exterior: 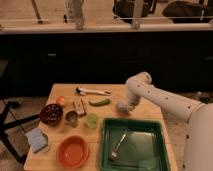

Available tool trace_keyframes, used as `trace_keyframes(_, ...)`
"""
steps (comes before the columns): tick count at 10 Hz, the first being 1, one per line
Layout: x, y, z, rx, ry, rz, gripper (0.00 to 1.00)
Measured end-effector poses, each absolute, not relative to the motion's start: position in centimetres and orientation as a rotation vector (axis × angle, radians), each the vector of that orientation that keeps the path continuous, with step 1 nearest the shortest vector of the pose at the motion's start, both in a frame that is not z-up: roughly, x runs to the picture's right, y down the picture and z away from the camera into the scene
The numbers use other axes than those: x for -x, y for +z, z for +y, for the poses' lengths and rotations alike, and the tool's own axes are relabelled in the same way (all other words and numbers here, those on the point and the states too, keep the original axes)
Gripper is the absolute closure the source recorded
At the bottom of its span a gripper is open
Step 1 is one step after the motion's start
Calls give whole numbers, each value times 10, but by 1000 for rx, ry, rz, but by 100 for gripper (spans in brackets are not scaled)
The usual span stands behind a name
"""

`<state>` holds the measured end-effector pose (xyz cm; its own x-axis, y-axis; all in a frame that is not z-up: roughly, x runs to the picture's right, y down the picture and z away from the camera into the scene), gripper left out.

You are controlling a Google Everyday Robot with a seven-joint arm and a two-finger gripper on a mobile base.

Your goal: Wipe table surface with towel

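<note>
Gripper [122,106] hanging just behind green tray [134,121], grip impossible to tell, cucumber [99,102] lying beyond tray's back-left corner, towel [37,140] sitting well left of tray.

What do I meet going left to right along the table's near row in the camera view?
Blue cloth → orange bowl → green tray. The gripper is farther back, low over the table, just beyond the tray's far edge.

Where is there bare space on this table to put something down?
Bare wood: the far left corner beside the orange fruit, and the far edge behind the white utensil. Crowded: dark bowl, green cup, orange bowl at left; the green tray fills the near right. The claw is just beyond it.
</note>
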<state>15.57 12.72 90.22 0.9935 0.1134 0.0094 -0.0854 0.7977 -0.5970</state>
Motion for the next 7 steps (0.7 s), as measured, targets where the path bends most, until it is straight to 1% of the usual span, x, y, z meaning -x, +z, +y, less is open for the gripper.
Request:
trace_keyframes(4,-163,907,132,664,117,-45,100)
trace_keyframes(6,-169,907,123,651,119,-34,100)
trace_keyframes(7,-170,909,111,643,108,-25,100)
